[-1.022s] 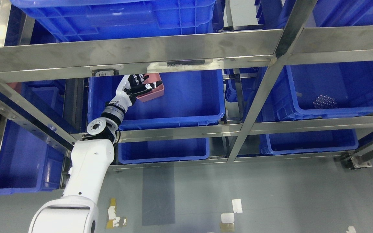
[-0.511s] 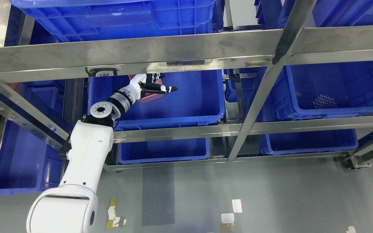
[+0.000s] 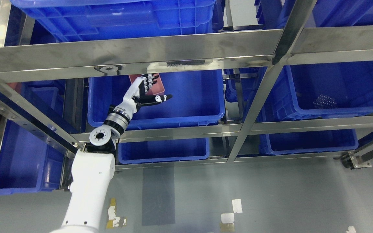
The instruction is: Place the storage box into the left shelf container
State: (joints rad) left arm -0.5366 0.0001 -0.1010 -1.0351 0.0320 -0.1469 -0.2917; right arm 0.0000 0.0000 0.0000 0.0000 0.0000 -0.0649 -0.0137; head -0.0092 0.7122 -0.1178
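Left hand (image 3: pixel 146 92) reaches into left blue shelf container (image 3: pixel 186 97), fingers spread, holding nothing. Pink storage box (image 3: pixel 159 84) lies inside container at back, partly hidden behind hand and steel shelf rail (image 3: pixel 134 51). Right blue container (image 3: pixel 335 94) holds small clear bead-like cluster (image 3: pixel 324 102).

A: What differs from a second ago?
B: The left hand (image 3: pixel 144 92) has moved slightly near the pink storage box (image 3: pixel 155 84); its fingers are spread.
A: And the box?
B: Apparently resting inside the blue container (image 3: pixel 189 106), near its back wall.
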